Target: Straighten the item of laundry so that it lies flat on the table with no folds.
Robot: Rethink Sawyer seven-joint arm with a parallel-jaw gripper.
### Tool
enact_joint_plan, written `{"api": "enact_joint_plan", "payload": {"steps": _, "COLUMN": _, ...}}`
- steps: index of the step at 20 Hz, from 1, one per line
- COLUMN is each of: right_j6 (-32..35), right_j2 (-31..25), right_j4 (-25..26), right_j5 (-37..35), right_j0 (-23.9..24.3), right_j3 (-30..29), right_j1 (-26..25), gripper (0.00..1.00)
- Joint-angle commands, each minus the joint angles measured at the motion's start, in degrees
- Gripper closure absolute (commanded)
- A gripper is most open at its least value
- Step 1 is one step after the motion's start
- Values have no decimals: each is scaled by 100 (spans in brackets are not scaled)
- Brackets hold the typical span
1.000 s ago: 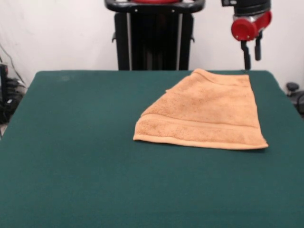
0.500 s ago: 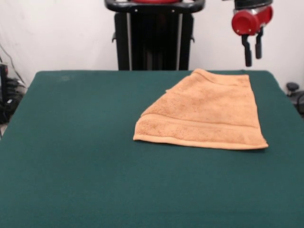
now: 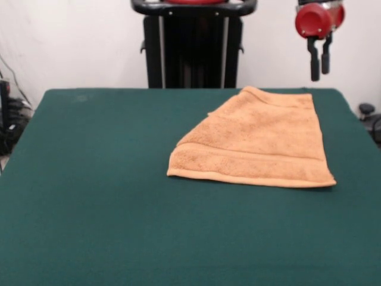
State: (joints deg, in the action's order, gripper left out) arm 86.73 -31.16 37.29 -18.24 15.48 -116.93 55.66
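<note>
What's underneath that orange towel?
The orange towel lies on the green table, whose cloth shows all around it. Anything beneath the towel is covered, so it cannot be seen.

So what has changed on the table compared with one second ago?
Only the robot's red and black hand moved: it rose and drifted slightly toward the picture's right, empty, its fingers apart. The orange-tan terry towel stayed folded in the same place on the dark green felt table.

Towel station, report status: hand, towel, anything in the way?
Hand open, empty, above the table's far edge. Towel folded over, not flat. Nothing in the way.
</note>
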Motion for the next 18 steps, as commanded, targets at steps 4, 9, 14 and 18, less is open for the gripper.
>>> {"api": "enact_joint_plan", "payload": {"steps": 4, "right_j6": 610, "right_j2": 547, "right_j4": 488, "right_j5": 329, "right_j0": -187, "right_j3": 461, "right_j1": -294, "gripper": 0}}
{"api": "enact_joint_plan", "payload": {"steps": 9, "right_j6": 251, "right_j2": 778, "right_j4": 723, "right_j5": -410, "right_j0": -203, "right_j3": 662, "right_j1": -601, "gripper": 0}}
{"api": "enact_joint_plan", "payload": {"steps": 14, "right_j6": 46, "right_j2": 780, "right_j4": 754, "right_j5": -550, "right_j0": -103, "right_j3": 738, "right_j1": -736, "gripper": 0}}
{"api": "enact_joint_plan", "payload": {"steps": 18, "right_j6": -110, "right_j2": 597, "right_j4": 532, "right_j5": -681, "right_j0": 63, "right_j3": 748, "right_j1": -892, "gripper": 0}}
